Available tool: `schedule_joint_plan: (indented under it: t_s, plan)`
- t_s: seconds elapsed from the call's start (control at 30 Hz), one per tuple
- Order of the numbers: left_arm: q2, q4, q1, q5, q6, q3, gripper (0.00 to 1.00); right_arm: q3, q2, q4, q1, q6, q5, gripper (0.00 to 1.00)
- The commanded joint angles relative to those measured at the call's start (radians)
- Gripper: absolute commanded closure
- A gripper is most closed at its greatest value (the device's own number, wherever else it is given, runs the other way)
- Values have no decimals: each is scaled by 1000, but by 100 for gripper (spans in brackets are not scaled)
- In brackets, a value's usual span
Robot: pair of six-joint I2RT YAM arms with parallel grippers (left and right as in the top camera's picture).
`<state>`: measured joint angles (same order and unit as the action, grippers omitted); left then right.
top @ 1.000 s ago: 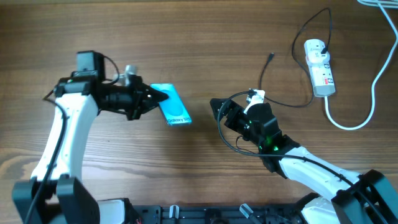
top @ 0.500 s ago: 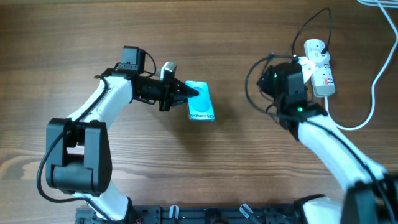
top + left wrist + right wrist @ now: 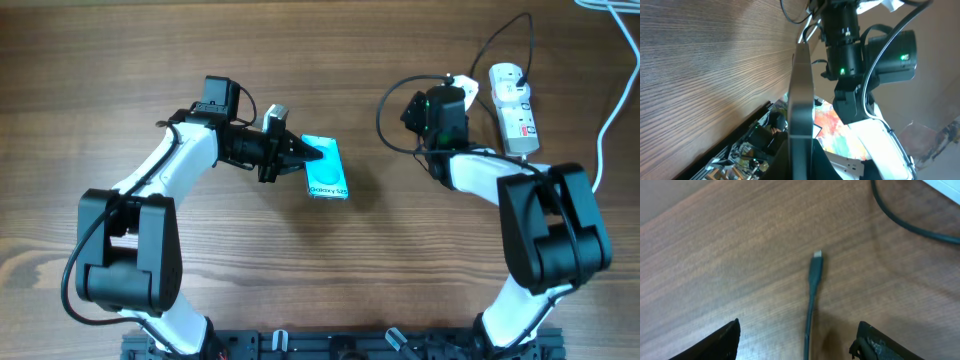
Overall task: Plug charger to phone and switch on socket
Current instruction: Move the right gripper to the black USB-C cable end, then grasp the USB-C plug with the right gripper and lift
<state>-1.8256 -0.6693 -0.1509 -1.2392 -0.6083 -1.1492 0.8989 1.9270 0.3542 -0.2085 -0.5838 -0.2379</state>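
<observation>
The phone, with a cyan screen facing up, is held at its left edge by my left gripper, which is shut on it near the table's middle. In the left wrist view the phone shows edge-on between the jaws. The arm's own black cable loops around my right gripper. In the right wrist view the charger's connector tip lies on the wood, just ahead of the open fingers, with the cable running between them. The white socket lies to the right.
The socket's thick white cord curves along the right edge of the wooden table. The charger's black cable also arcs up from the socket's far end. The right arm's body shows in the left wrist view.
My left gripper carried the phone right toward the table's middle. My right gripper moved from the table's centre up and right, close to the socket, and now sits over the charger tip.
</observation>
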Motion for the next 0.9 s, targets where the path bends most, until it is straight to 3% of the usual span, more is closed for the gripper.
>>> schedule_joint_plan:
  t_s: [0.0, 0.17, 0.23, 0.27, 0.3, 0.37, 0.5, 0.63, 0.87]
  plan:
    - [-3, 0, -5, 8, -6, -7, 96, 127, 124, -36, -2, 38, -38, 27]
    - [-3, -7, -5, 18, -6, -7, 96, 241, 229, -188, -1, 22, -61, 45]
    - [-3, -8, -5, 18, -6, -7, 96, 241, 231, -199, 0, 42, -4, 61]
    - [-3, -8, -5, 18, -6, -7, 96, 242, 230, -205, -1, 91, 119, 77]
    - [-3, -8, -5, 18, -6, -7, 96, 242, 223, -224, 0, 90, 164, 86]
    - [-3, -8, -5, 18, -6, -7, 96, 242, 183, -278, 0, 87, 199, 96]
    - [-3, -8, -4, 18, -6, -7, 96, 242, -51, -622, -2, 191, 227, 96]
    - [-3, -8, -4, 18, -6, -7, 96, 231, -115, -947, -2, 190, 336, 96]
    - [-3, -8, -5, 18, -6, -7, 96, 144, -96, -882, -15, 192, 283, 95]
